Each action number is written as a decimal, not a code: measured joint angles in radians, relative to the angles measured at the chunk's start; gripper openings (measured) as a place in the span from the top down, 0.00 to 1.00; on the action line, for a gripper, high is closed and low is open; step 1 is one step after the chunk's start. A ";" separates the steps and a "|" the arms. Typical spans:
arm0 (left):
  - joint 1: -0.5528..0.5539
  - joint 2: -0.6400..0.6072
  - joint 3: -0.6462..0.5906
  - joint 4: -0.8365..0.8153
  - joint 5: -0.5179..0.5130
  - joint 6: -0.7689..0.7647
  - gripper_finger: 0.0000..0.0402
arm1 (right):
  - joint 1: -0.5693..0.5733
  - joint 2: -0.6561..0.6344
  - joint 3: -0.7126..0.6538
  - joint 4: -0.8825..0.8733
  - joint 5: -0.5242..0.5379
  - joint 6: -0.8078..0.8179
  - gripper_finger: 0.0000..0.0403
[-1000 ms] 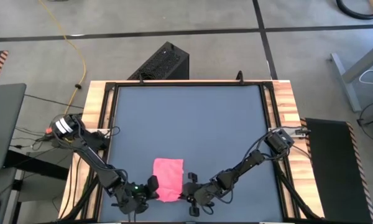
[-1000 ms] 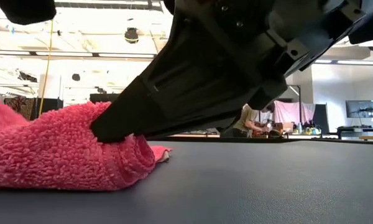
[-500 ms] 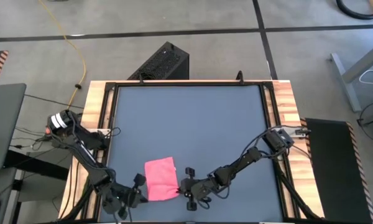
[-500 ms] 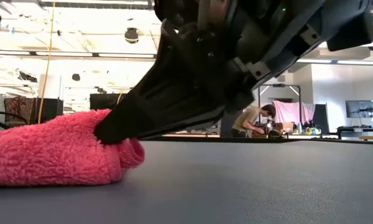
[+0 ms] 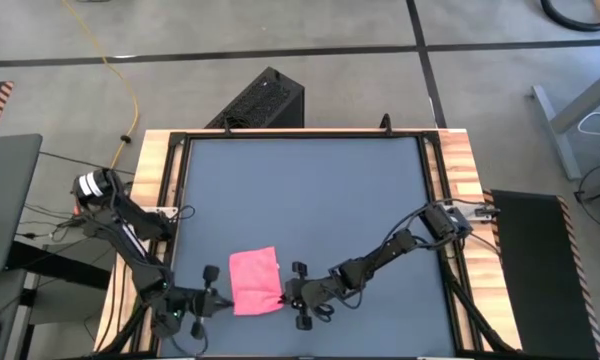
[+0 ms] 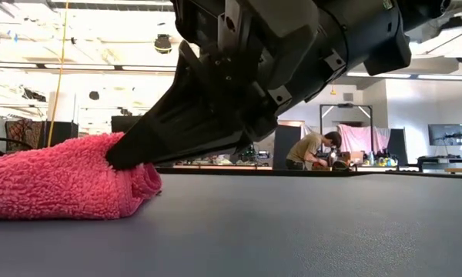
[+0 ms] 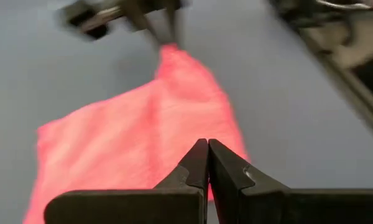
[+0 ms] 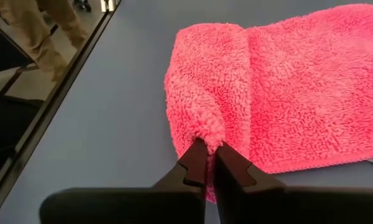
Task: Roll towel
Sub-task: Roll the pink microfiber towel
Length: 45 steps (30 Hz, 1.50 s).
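Right tool (image 8: 206, 155) pinched tight on the near right corner fold of the pink towel (image 5: 254, 281), fingertips pressed together with a tuft of terry caught between them, low against the dark grey surface (image 5: 310, 190). Left tool (image 7: 207, 152) closed to a slit, fingers meeting with nothing between, just beside the towel's left edge. Towel lying partly folded near the front edge of the surface, between both arms. Beyond, a person (image 6: 312, 150) bent over a bench.
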 joint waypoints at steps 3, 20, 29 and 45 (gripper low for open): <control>0.012 -0.045 -0.001 -0.145 -0.051 -0.171 0.97 | 0.000 0.000 0.000 0.002 0.000 0.000 0.88; 0.307 -0.017 -0.096 0.227 0.360 -0.143 0.47 | -0.003 0.000 0.000 -0.004 0.000 0.000 0.86; 0.329 0.140 -0.096 0.375 0.449 -0.142 0.45 | -0.003 0.000 0.000 -0.007 0.001 0.000 0.85; 0.374 0.149 -0.096 0.387 0.603 -0.161 0.98 | -0.003 -0.004 0.000 -0.017 -0.002 -0.017 0.85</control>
